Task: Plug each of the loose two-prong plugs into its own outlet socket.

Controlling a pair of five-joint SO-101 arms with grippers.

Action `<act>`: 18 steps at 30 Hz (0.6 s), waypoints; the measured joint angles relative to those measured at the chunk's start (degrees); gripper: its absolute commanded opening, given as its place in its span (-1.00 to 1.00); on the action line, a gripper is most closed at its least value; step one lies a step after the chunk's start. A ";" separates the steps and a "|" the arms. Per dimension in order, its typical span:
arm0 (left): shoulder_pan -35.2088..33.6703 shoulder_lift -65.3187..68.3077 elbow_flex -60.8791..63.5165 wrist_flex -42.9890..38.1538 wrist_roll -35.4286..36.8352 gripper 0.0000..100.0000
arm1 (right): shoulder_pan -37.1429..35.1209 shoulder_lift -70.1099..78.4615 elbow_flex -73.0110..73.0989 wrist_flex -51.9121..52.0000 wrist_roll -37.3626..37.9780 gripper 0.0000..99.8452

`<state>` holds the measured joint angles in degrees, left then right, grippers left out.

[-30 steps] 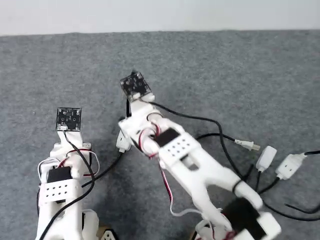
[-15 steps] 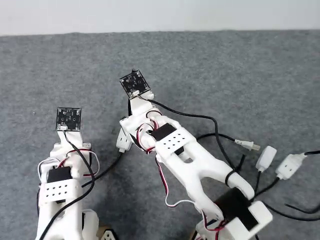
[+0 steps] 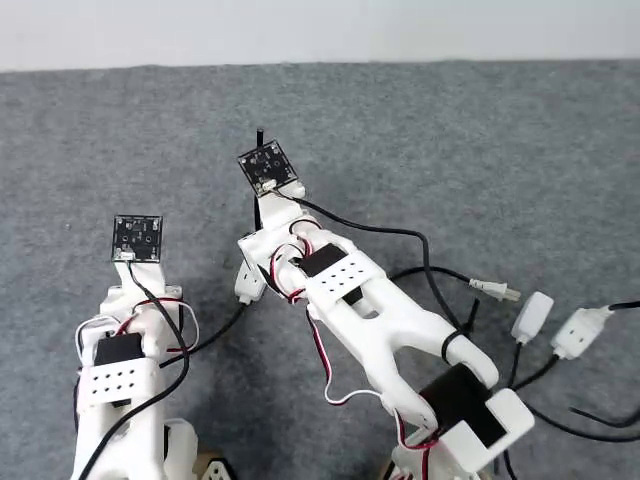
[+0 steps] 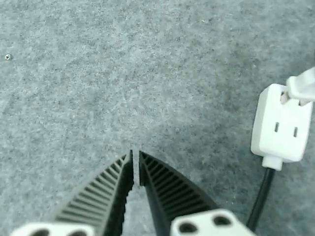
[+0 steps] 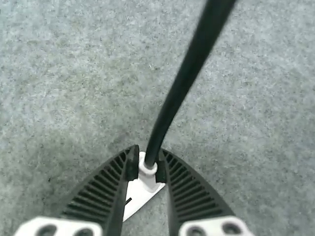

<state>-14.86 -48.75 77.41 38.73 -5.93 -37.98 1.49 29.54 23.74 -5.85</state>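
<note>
**Right wrist view: plug gripped, socket close by**

My right gripper (image 5: 146, 150) is clenched on a white plug (image 5: 141, 191), just where its black cable (image 5: 187, 73) leaves it. My left gripper (image 4: 136, 155) is pinched closed on nothing, with the white outlet socket (image 4: 281, 123) near it, both slots showing. I'd judge this insertion wants the prongs squared to those slots and a slow push, perhaps with the left bracing the socket. In the high view another loose plug (image 3: 495, 290) lies at 3 o'clock on the grey carpet (image 3: 450, 150). A pale wall (image 3: 320, 30) runs along 12.
</note>
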 measured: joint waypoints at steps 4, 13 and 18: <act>0.00 0.00 0.00 0.00 0.00 -0.97 | 0.09 0.00 0.00 0.00 0.00 -0.98; 0.18 0.00 0.00 0.00 -1.67 -0.97 | 0.35 0.00 0.00 0.00 -0.09 -0.98; 0.35 0.00 0.00 0.00 -2.02 -0.97 | 1.67 0.09 0.00 0.00 -0.09 -0.98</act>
<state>-14.51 -48.75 77.41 38.73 -7.96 -36.31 1.58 29.54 23.74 -5.93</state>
